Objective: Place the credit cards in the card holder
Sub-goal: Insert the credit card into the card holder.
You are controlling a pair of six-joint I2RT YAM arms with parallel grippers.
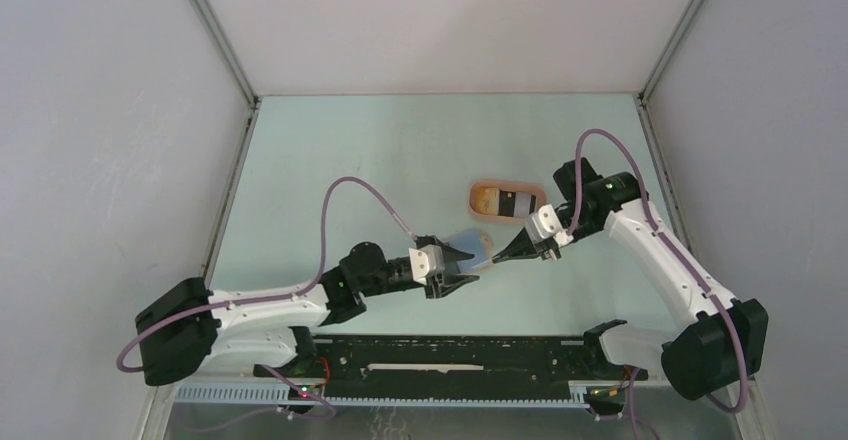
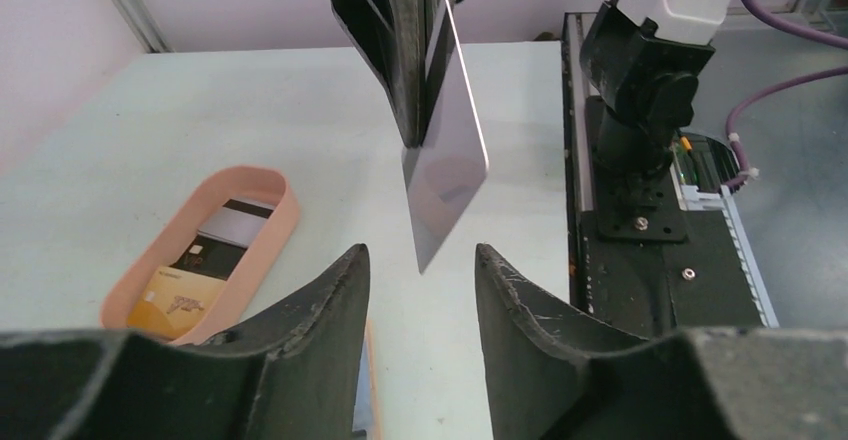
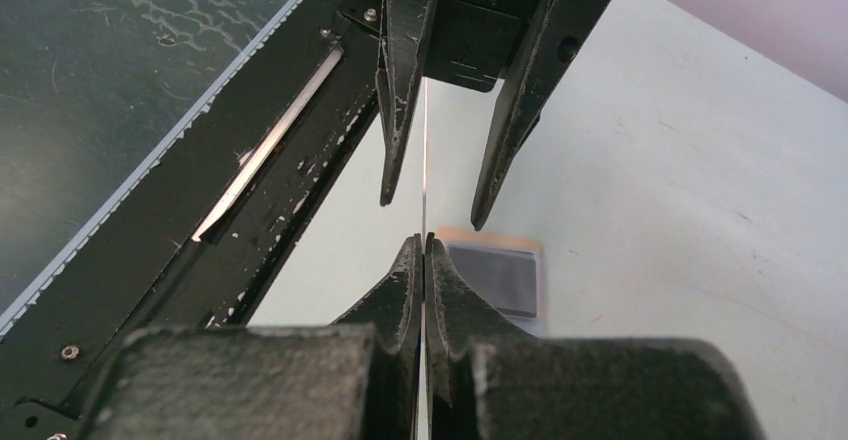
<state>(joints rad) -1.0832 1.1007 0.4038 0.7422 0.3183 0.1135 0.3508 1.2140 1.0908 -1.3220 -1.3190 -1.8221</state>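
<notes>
- Top external view: the left gripper point(image 1: 455, 268) and the right gripper point(image 1: 505, 252) meet nose to nose above the table point(image 1: 350, 160), between its middle and its near edge. A light blue-grey card point(image 1: 474, 247) sits between them.
- Right wrist view: the right fingers point(image 3: 400, 280) are pressed shut on that card, which shows edge-on. The left fingers point(image 3: 395, 110) stand apart on either side of it and touch neither face.
- Left wrist view: the card hangs upright from the right gripper, its lower corner in the gap between the left fingers.
- The tan card holder point(image 3: 495, 275) lies flat on the table just below the two grippers. I cannot tell whether a card is in it.
- The peach tray point(image 2: 270, 185), nearer the table's right edge, holds a yellowish card point(image 2: 175, 305) and a black-and-white card point(image 2: 228, 228).
- The task looks to be at an early stage. This seems to be a handover of the first card, and no card is plainly stowed. This card and the two in the tray are left.
</notes>
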